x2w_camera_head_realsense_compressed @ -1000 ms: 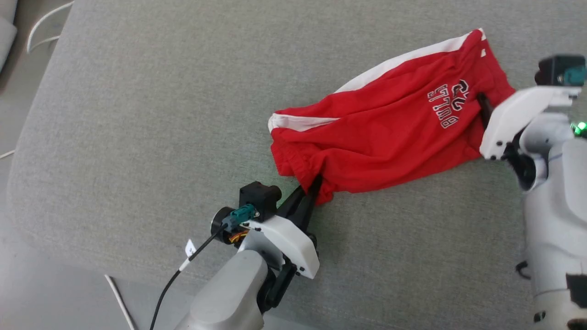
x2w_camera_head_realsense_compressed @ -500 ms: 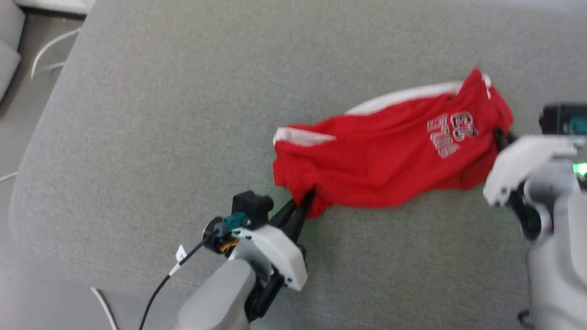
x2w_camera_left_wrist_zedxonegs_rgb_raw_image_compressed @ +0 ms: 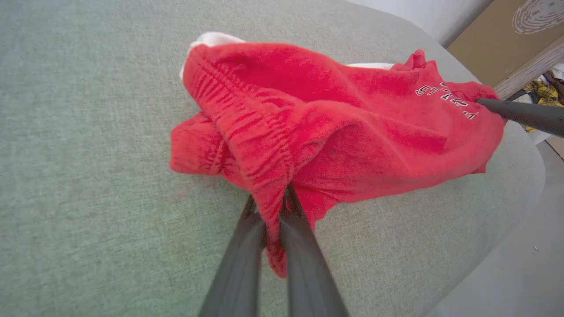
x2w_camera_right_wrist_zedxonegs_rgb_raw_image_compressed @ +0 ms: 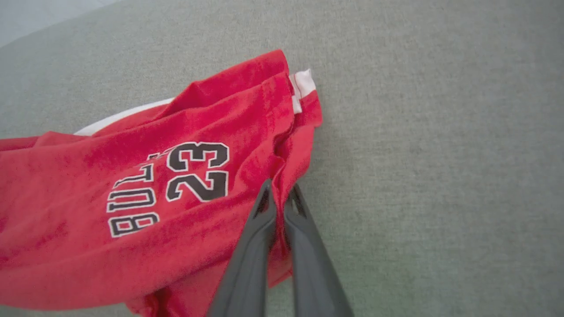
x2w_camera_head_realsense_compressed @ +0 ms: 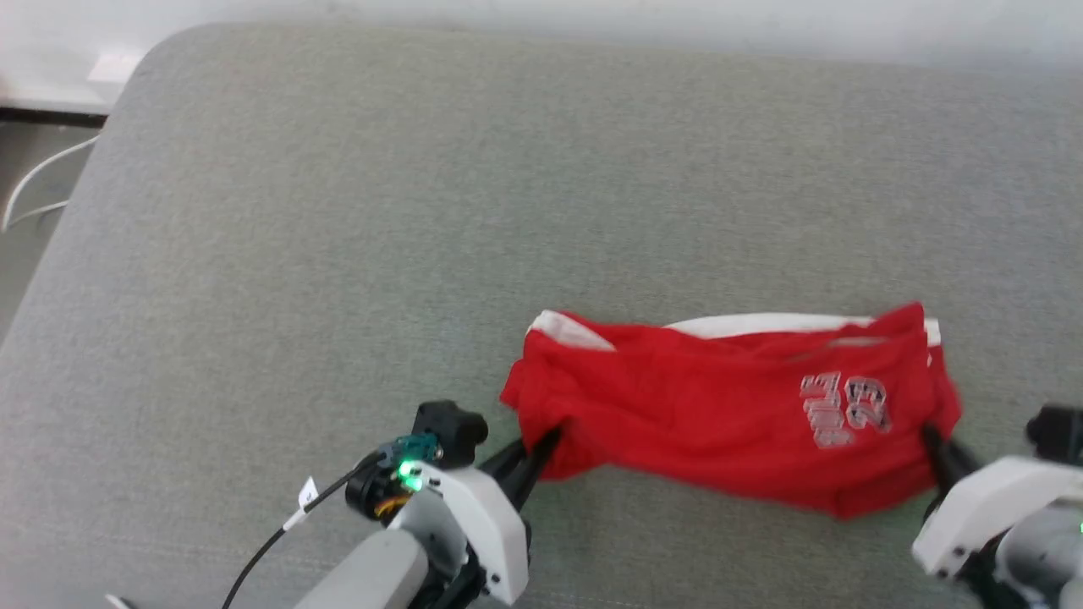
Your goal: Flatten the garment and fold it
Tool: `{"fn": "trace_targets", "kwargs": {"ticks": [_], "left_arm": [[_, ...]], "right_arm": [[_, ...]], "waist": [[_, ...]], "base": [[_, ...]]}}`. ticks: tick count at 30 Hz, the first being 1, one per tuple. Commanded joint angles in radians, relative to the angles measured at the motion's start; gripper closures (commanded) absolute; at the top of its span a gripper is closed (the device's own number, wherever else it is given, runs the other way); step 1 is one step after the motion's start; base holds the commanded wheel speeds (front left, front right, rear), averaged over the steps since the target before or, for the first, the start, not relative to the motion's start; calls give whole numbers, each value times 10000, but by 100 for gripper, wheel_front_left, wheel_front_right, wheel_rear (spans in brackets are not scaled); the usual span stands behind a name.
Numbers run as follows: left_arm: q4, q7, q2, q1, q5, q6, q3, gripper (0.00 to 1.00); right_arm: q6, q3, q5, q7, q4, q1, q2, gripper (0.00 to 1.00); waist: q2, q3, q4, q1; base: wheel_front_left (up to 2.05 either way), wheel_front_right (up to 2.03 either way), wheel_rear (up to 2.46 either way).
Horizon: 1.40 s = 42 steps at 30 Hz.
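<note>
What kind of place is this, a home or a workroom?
Probably an indoor workroom or lab: the red garment lies on a grey upholstered surface, with brown cardboard and grey floor beside it.

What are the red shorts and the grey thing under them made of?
The red shorts look like thin, soft, matte knit cloth, probably polyester: they sag and crease easily, and the waistband is ribbed and gathered like elastic. The grey cushion looks like padded, coarse woven upholstery fabric: a fine speckled weave and rounded corners.

Head looks down, wrists close, sharing garment [x2w_camera_head_realsense_compressed: 719,414]
</note>
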Motion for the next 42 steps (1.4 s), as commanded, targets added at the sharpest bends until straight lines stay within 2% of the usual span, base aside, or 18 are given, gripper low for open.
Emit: {"fn": "trace_targets", "kwargs": {"ticks": [1, 2, 3, 4, 8, 13, 17, 21, 24, 27, 34, 42], "left_arm": [[-112, 212, 157, 232, -122, -28, -45, 100], [-157, 369, 197, 323, -222, -27, -50, 80], [-199, 509, 232, 398, -296, -13, -59, 32], [-240, 632, 267, 465, -356, 4, -70, 0], [-484, 825, 387, 765, -610, 66, -12, 0], [-1067, 638, 708, 1301, -908, 240, 290, 0], [-1816, -391, 1026, 1636, -899, 487, 874, 0], [-2062, -1693, 1222, 1668, -362, 1158, 1590, 0], [-2147, -2054, 1058, 1560, 86, 1555, 2312, 0], [-2577, -2089, 626, 1451, 845, 1690, 3383, 0], [-2888, -2094, -463, 1655, 2683, 1249, 5392, 0], [-2662, -2096, -1242, 1781, 3735, 559, 6556, 0]], "right_arm": [[-9, 90, 256, -73, 250, 206, 23, 100], [-9, 158, 294, -96, 441, 290, 23, 93], [-9, 236, 287, -122, 629, 345, 23, 25], [-9, 274, 291, -170, 803, 362, 24, 0], [-9, 277, 306, -600, 1140, 355, 24, 0], [-9, 232, 131, -1290, 866, 619, 25, 0], [-9, 188, -8, -1907, 425, 805, 25, 0], [-9, 23, -312, -2525, 151, 815, 25, 0], [-9, 58, -394, -2875, 120, 705, 25, 0], [-9, 113, -546, -3048, 261, 554, 25, 0], [-9, 327, -753, -2792, 1281, -84, 26, 0], [-9, -137, -1064, -1576, 3231, -1307, 26, 0]], "waist": [[-1, -67, -220, 2], [-1, -67, -263, 2], [-1, -66, -293, 2], [-1, -79, -325, 2], [-1, -274, -394, 2], [-1, -588, -374, 2], [-1, -713, -338, 2], [-1, -824, -255, 2], [-1, -882, -211, 2], [-1, -909, -190, 2], [-1, -914, -260, 2], [-1, -820, -266, 2]], "base": [[0, 0, 0], [0, 0, 0], [0, 0, 0], [0, 0, 0], [0, 0, 0], [0, 0, 0], [0, 0, 0], [0, 0, 0], [0, 0, 0], [0, 0, 0], [0, 0, 0], [0, 0, 0]]}}
